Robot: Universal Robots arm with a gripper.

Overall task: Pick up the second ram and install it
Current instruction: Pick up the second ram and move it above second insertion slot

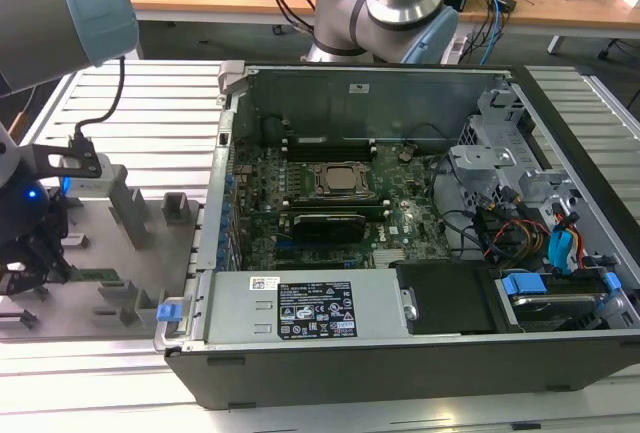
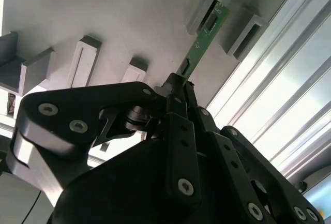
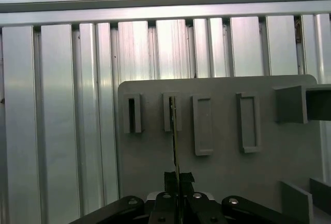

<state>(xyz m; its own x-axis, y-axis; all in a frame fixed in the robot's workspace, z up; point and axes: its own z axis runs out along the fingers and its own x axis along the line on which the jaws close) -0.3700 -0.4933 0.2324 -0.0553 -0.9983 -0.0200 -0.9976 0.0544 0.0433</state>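
My gripper point(image 1: 38, 265) hangs low over the grey plastic tray point(image 1: 150, 253) at the exterior view's left. Its fingers are shut on one end of the second ram point(image 2: 204, 43), a slim green stick with small dark chips. The stick's far end is just above one of the tray's slotted blocks point(image 2: 209, 11). In the first wrist view the ram point(image 3: 175, 131) stands edge-on, running from the gripper point(image 3: 176, 178) up over a slot. In the second wrist view the gripper point(image 2: 178, 83) pinches the stick from both sides. The open computer case with the green motherboard point(image 1: 330, 193) lies to the exterior view's right.
Several upright blocks point(image 1: 128, 215) and empty slots point(image 3: 202, 124) stand on the tray. Ribbed aluminium table profiles point(image 3: 62, 105) surround it. The case wall point(image 1: 215, 193) rises between tray and motherboard. Cables and drive cages point(image 1: 520, 213) crowd the case's right side. The robot's base point(image 1: 385, 3) stands behind the case.
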